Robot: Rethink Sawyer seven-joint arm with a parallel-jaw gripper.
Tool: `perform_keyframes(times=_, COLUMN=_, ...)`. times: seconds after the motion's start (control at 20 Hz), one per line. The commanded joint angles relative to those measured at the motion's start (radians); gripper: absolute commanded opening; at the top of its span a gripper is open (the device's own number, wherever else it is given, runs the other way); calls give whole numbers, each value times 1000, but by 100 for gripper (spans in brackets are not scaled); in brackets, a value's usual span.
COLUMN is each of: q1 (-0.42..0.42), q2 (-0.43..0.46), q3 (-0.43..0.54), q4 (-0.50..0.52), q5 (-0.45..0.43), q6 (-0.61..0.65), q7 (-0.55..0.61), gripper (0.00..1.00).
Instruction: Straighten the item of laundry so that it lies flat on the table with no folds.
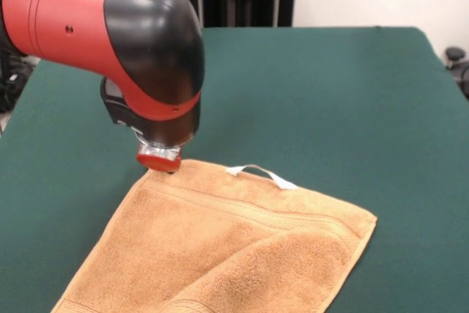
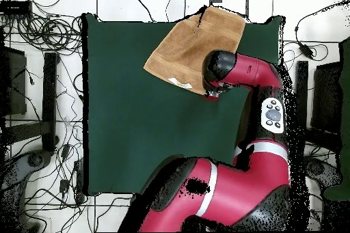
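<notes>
Green felt-covered table (image 1: 352,93) fills most of the front view; white wall and a dark stand behind it at the top. Overhead shows cables strewn on the floor around the table.

One towel (image 1: 242,247), golden-tan terry, lower centre of the front view, running off the bottom edge. One white loop tag (image 1: 261,174) on its upper hem. Woven band stripes run just below that hem. A layer looks doubled over across the lower right, with a soft ridge running diagonally, so it is not flat yet.

One arm, red and black, entering from upper left. Gripper (image 1: 159,157) sits at the towel's upper-left corner, touching or just above the cloth. Fingers hidden under the wrist housing; told to close, but cannot tell whether it has hold of the corner.

Overhead: towel (image 2: 193,47) at the top centre, near the table's edge, arm head over its lower right corner.

Judgement: step in hand is securing this corner. Best done by pinching only the top layer, then drawing outward, low and slow, away from the fold.
</notes>
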Motion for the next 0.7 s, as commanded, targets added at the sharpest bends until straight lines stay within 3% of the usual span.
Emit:
perform_keyframes(times=0.05, q1=16, q2=230, q3=-60, q4=-1, q5=-113, q6=117, q7=241, gripper=0)
perform_keyframes(times=0.25, q1=14, q2=231, q3=-60, q4=-5, q5=-107, q6=114, q7=236, gripper=0)
perform_keyframes(times=0.7, q1=-55, q2=134, q3=15, q4=273, q5=-141, q6=-465, q7=272, gripper=0)
